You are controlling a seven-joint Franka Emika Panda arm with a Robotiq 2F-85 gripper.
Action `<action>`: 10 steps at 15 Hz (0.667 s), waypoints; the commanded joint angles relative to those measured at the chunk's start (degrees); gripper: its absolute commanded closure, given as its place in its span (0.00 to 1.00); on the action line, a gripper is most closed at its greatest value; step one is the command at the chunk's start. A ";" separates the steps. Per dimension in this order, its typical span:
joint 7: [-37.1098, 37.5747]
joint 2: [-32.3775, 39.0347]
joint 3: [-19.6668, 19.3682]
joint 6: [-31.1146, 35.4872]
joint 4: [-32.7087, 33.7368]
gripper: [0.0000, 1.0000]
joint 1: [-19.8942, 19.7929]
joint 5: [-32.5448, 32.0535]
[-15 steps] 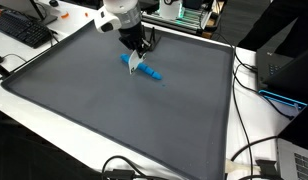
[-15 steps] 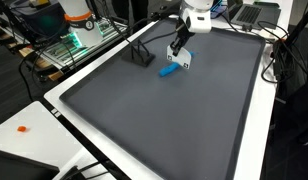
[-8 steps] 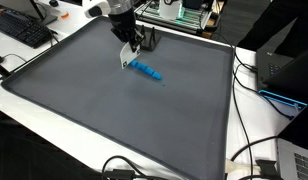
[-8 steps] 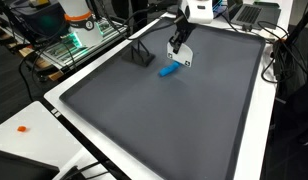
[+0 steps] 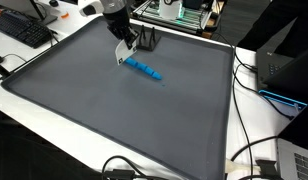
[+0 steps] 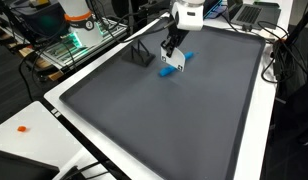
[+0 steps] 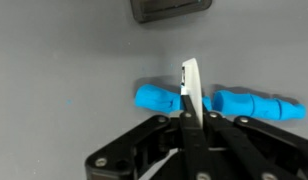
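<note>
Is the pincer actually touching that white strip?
Touching. The wrist view shows the pincer shut on the white strip, which sticks out from between its fingertips.

Upright white strip [image 7: 191, 88] over blue object [image 7: 250, 104]

The long object [image 7: 159, 97] lying on the mat is bright blue, one plain colour without any pattern. The mat [image 5: 124, 120] is plain dark grey, and the table [image 5: 54, 120] around it is white. The gripper [image 7: 192, 120] is black, and the thin strip [image 7: 191, 85] between its fingers is white. A small dot [image 6: 22, 128] on the table is orange.
</note>
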 commanded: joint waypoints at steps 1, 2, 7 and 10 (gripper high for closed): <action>0.21 -0.24 0.10 0.96 -1.92 0.99 -0.48 -0.15; -0.03 0.02 0.22 1.16 -2.01 0.99 -0.56 0.11; -0.26 1.48 0.43 2.13 -2.37 0.99 -0.54 0.36; -0.38 2.32 0.57 2.77 -2.39 0.99 -0.55 0.59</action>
